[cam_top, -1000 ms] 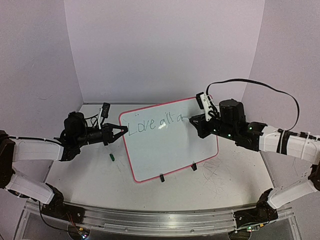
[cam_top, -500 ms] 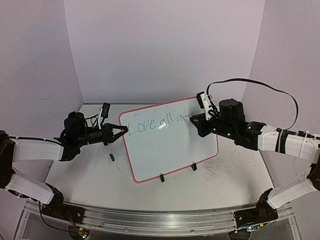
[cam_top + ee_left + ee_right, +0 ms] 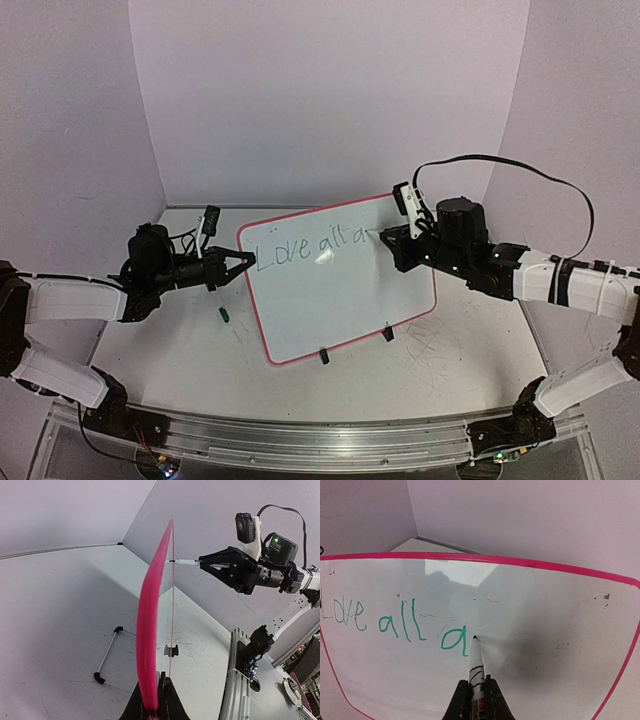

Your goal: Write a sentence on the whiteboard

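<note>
whiteboard (image 3: 345,295) edge clamped in left end effector (image 3: 250,263), marker (image 3: 476,669) tip touching sentence (image 3: 395,627)

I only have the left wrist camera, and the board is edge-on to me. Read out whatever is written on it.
Observer: The right wrist view shows green handwriting on the whiteboard: "Love all a", nothing after it.
Operator: Give me the marker tip's place on the face.
Observer: The marker, in the shut right claw, has its tip just right of the last a, on the surface.
Operator: Report anything on the table beside my arm.
Observer: In the top view, a small green piece lies on the table just nearside of the left claw, apart from the board.
</note>
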`<control>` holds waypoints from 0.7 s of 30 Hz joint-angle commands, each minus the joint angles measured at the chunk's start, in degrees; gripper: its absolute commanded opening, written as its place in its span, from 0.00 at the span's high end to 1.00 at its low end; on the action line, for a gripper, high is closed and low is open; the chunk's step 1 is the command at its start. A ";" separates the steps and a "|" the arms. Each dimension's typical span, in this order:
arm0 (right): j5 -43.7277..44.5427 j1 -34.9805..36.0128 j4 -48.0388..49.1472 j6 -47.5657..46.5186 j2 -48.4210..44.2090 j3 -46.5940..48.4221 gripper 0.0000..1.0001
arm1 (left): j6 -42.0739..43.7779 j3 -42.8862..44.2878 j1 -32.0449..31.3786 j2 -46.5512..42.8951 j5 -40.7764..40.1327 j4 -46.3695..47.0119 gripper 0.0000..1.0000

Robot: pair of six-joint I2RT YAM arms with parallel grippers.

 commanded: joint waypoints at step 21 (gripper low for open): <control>1.84 -0.10 0.32 1.52 -0.89 0.21 1.00 | 5.20 -0.67 -0.02 0.05 -2.18 -5.08 1.00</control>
